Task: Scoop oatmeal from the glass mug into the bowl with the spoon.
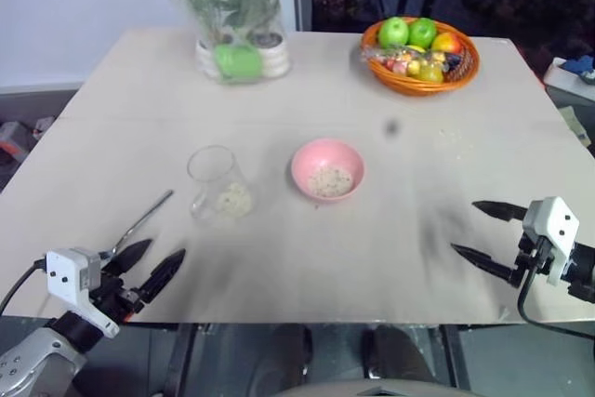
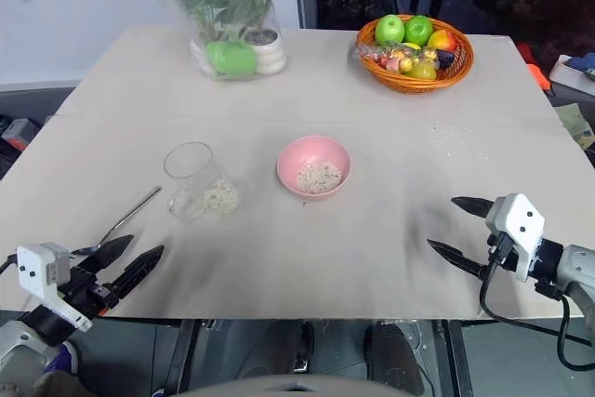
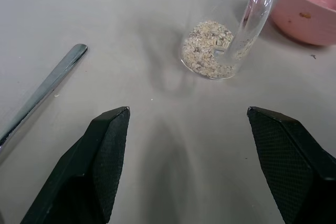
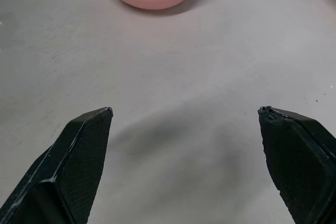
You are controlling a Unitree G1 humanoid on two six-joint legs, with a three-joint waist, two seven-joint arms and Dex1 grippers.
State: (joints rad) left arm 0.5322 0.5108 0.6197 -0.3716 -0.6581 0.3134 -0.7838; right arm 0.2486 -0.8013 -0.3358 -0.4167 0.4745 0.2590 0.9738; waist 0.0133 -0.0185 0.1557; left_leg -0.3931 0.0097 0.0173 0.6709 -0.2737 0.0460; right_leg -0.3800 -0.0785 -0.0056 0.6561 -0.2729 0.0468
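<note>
1. At the near left edge of the pale bench [image 1: 279, 267], the robot's left gripper [image 1: 149, 265] hovers with its two black fingers spread apart and nothing between them.
2. Just ahead of it lies the slim silver metal spoon [image 1: 141, 223], flat on the bench, handle running away toward the far right, untouched. The bowl end sits close to the gripper's left finger.
3. Next along is the small clear glass mug [image 1: 218, 185], standing upright on its base; a loose heap of pale beige oatmeal [image 3: 210, 51] rests in its bottom.
4. Right of the mug, close but apart, stands the small round pink bowl [image 1: 327, 169], upright, with a scatter of flakes already in its bottom.
5. Well back are a plastic-wrapped plant pot [image 1: 232, 16] and an orange basket of fruit [image 1: 420, 55], clear of the work.
6. At the near right, the right gripper [image 1: 491, 233] hangs released, fingers wide, pointing toward the bowl with bare bench between.
7. The step in hand looks like picking up the spoon. To do it well, I'd say the left gripper should come down across the thin handle, pinch it squarely near mid-length, and lift without nudging the mug. The flat handle may slip, so a firm, level grip matters.
</note>
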